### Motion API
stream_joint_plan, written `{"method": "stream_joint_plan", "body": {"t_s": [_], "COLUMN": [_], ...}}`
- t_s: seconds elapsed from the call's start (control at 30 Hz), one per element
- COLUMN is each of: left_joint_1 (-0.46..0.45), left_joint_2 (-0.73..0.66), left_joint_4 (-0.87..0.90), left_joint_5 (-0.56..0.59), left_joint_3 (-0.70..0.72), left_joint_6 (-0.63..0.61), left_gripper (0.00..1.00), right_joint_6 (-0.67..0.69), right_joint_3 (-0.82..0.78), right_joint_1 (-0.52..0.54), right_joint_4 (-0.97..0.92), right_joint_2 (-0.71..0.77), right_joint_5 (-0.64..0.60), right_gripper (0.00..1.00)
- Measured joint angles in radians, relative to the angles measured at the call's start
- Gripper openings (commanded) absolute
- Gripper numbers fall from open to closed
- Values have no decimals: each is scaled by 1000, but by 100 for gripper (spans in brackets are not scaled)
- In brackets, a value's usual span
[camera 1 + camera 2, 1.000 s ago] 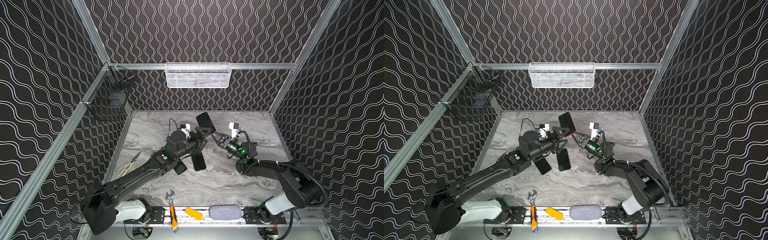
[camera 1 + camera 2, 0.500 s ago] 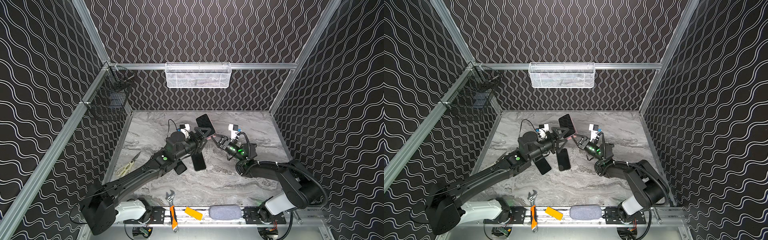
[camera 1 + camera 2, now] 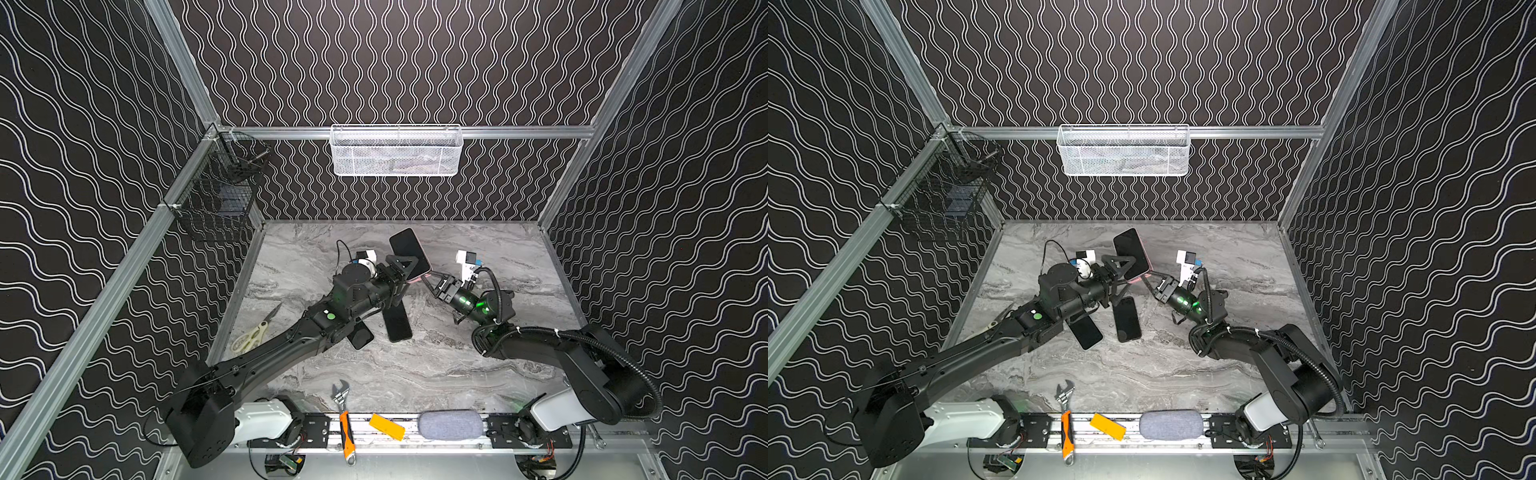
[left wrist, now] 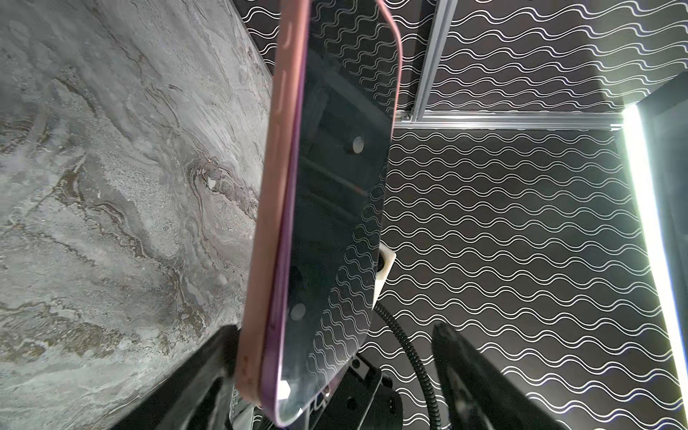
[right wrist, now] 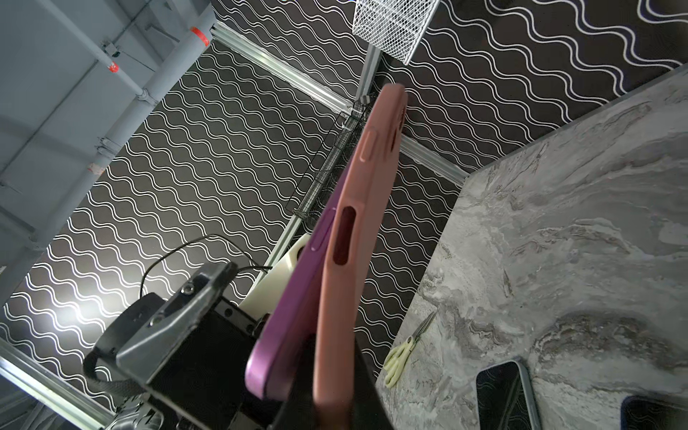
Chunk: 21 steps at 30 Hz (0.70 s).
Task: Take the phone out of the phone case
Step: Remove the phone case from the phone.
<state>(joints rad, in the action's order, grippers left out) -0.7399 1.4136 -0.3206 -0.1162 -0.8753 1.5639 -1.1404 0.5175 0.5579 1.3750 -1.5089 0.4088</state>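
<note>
Two arms meet above the middle of the grey marble-patterned table (image 3: 415, 365), and between them they carry one handset clear of the surface.

1. Task item. The purple phone with a dark glass screen (image 3: 409, 251) sits in the pink silicone phone case (image 3: 417, 279), tilted, screen facing up in both top views. In the right wrist view the lower end of the phone (image 5: 294, 327) stands out of the phone case (image 5: 353, 242), and the side cut-out of the case shows nothing behind it. The far end is seated in the case.

2. Right gripper (image 3: 428, 280). The jaws are closed tight on the lower edge of the phone case.

3. Left gripper (image 3: 405, 274). The jaws stand wide and straddle the lower part of the handset. In the left wrist view one finger (image 4: 193, 379) lies just beside the back of the case (image 4: 275, 186), and the opposite finger (image 4: 476, 383) is well apart from the screen (image 4: 335, 204).

4. Surroundings. Two black phones lie flat on the table: one (image 3: 397, 322) below the grippers, one (image 3: 359, 334) partly under the left arm. Pale-handled scissors (image 3: 255, 330) lie near the left wall. An orange-handled adjustable wrench (image 3: 344, 415), a yellow block (image 3: 386, 426) and a grey oval pouch (image 3: 451, 424) lie along the front rail. A white mesh basket (image 3: 397, 151) hangs on the rear wall.
</note>
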Motion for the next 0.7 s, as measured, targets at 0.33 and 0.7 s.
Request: {"method": "stream_joint_plan", "body": {"t_s": [0.33, 0.7], "left_joint_1": [0, -12], "left_joint_2": [-45, -82], "left_joint_4": [1, -4], "left_joint_5": [-5, -27], "left_joint_3": [27, 66], "left_joint_6": [0, 1], "left_gripper": [84, 86], "right_joint_6": [0, 0], "right_joint_3": [7, 39], "right_joint_1": [2, -1], "right_joint_4": [14, 14], "right_joint_2": [-14, -23], "right_joint_5": [-2, -3], "right_gripper": [4, 4]}}
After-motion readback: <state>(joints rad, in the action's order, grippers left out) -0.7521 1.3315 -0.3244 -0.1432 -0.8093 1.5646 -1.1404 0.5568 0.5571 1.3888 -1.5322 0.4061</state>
